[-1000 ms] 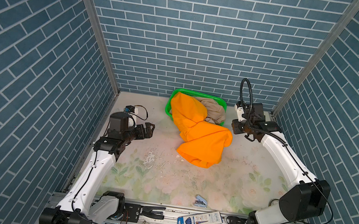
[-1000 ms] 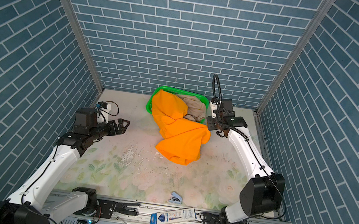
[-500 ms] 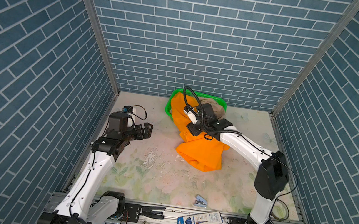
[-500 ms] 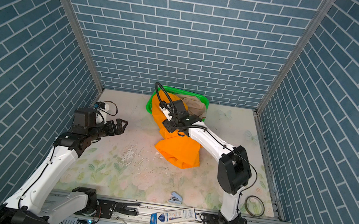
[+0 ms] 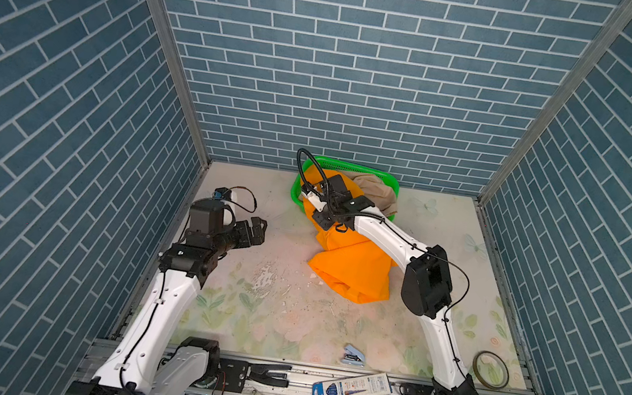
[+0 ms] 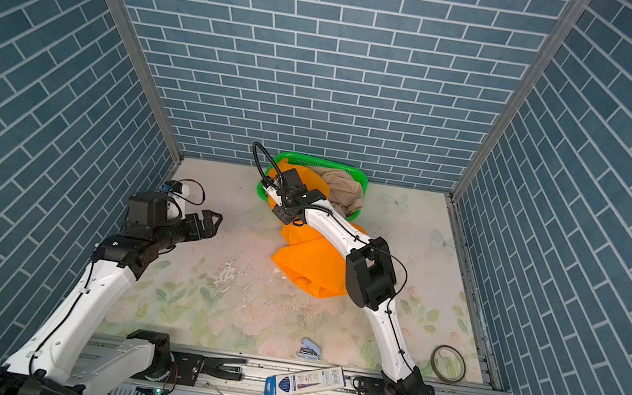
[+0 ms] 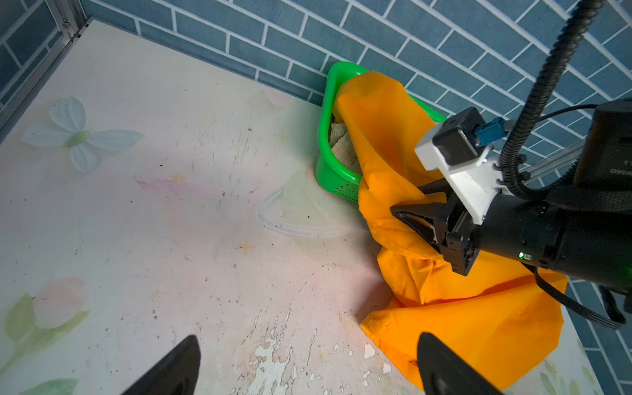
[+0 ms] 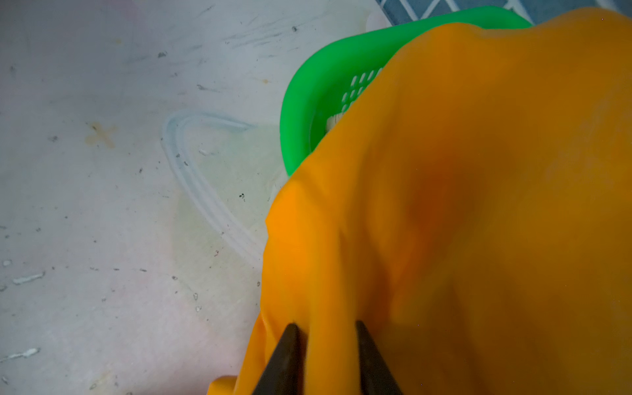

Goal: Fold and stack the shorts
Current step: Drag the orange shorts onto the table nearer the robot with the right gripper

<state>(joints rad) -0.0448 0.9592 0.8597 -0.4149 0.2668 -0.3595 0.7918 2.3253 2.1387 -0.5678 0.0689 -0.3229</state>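
Observation:
Orange shorts (image 5: 354,271) (image 6: 309,264) spill from the green basket (image 5: 352,166) onto the flowered table. Beige shorts (image 5: 376,192) (image 7: 342,147) lie inside the basket. My right gripper (image 8: 325,328) (image 7: 396,212) is at the basket's front left, shut on a fold of the orange shorts (image 8: 478,171), which runs up between the two fingers. My left gripper (image 5: 255,232) (image 7: 307,342) hovers open and empty over the table, left of the orange shorts (image 7: 461,325) and apart from them.
The basket (image 6: 311,160) stands against the back wall. Near the front edge lie a blue stapler (image 5: 354,355), a flat blue-and-white box (image 5: 355,384) and a tape ring (image 5: 490,369). A patch of peeled mat (image 5: 265,279) is mid-table.
My right arm swung from the basket's right side across to its front left and shut on the orange cloth. The left arm barely moved and stayed open.

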